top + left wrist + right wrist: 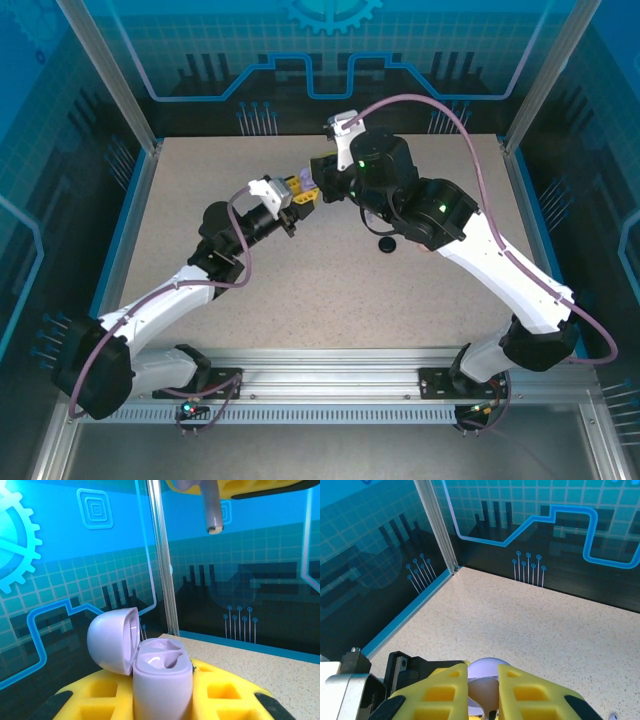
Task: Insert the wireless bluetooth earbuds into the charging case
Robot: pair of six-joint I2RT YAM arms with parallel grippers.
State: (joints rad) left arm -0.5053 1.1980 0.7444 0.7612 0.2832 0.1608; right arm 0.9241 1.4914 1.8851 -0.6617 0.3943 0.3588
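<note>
My left gripper (pixel 162 705) is shut on the lavender charging case (pixel 162 680) and holds it upright above the table. The case's lid (pixel 112 640) hangs open to the left, and both wells look empty. My right gripper (pixel 484 692) is shut on a lavender earbud (pixel 489 692). The earbud's stem (pixel 213 510) points down, above the case and a little to its right. From the right wrist, the case's rounded lid (pixel 487 666) shows just beyond the earbud. In the top view the two grippers meet at mid-table, left (pixel 297 196) and right (pixel 325 176), with the case (pixel 303 179) between them.
A small black round object (pixel 388 243) lies on the speckled table (pixel 300 290) under the right arm. Blue transparent walls and an aluminium post (pixel 162 555) close the back of the table.
</note>
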